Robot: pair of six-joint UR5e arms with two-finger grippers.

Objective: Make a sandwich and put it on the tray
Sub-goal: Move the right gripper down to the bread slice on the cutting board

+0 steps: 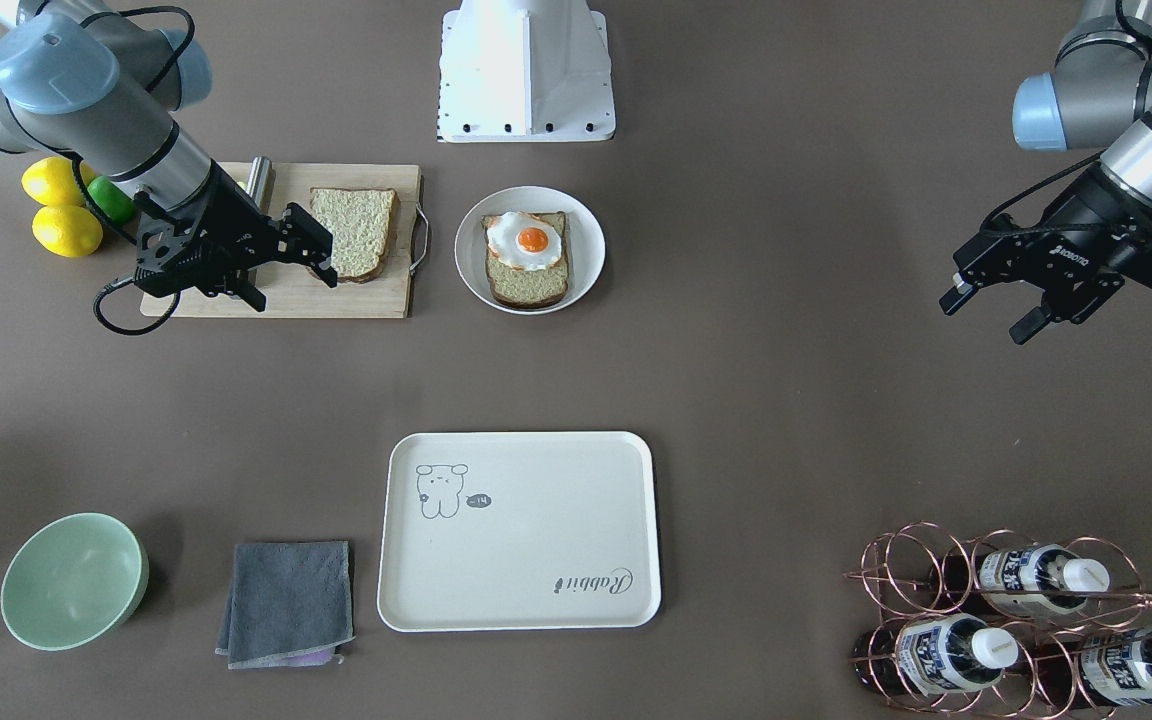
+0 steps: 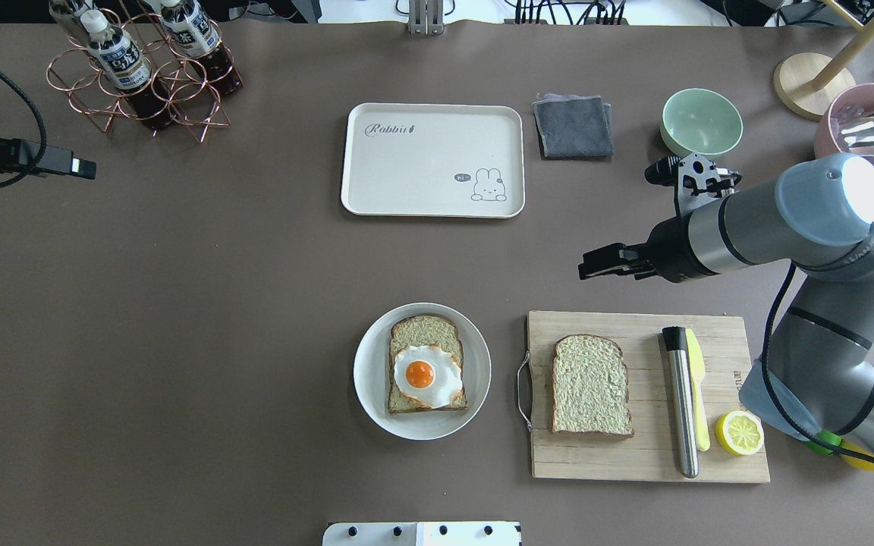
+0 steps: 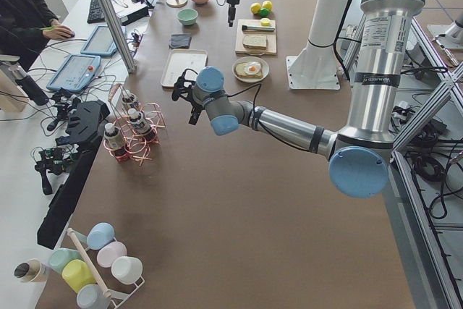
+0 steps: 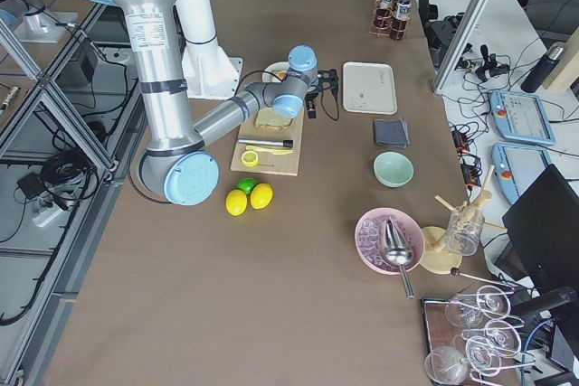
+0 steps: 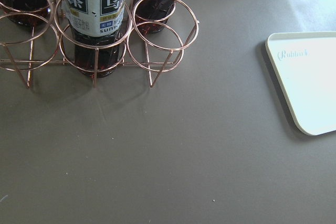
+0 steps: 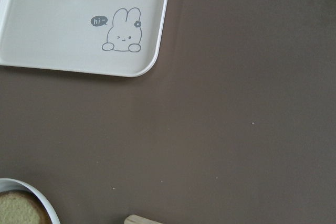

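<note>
Brown tabletop (image 1: 786, 450) is seen throughout. The right gripper (image 1: 294, 290) and left gripper (image 1: 984, 320) are seen with jaws apart, empty (clear only from the front-facing view). One bread slice (image 2: 591, 385) lies on the cutting board (image 2: 718, 334), the egg-topped slice (image 2: 425, 364) on the plate (image 2: 367, 379), the tray (image 2: 414, 163) well apart. Bread is judged light, soft, crushable; crust edges should be pinched gently.

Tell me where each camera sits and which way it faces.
Front-facing: across the table, facing the robot's base, down; left tool and right tool show.
Overhead: behind that base, looking forward-down; right arm shows.
Exterior left: table's left end, along it; left arm near.
Exterior right: opposite end; right arm near.
Left wrist: down on copper wire bottle rack; no body.
Right wrist: down on cream-white rounded-rectangle tray; no body.
Both wrist views share the tray.
</note>
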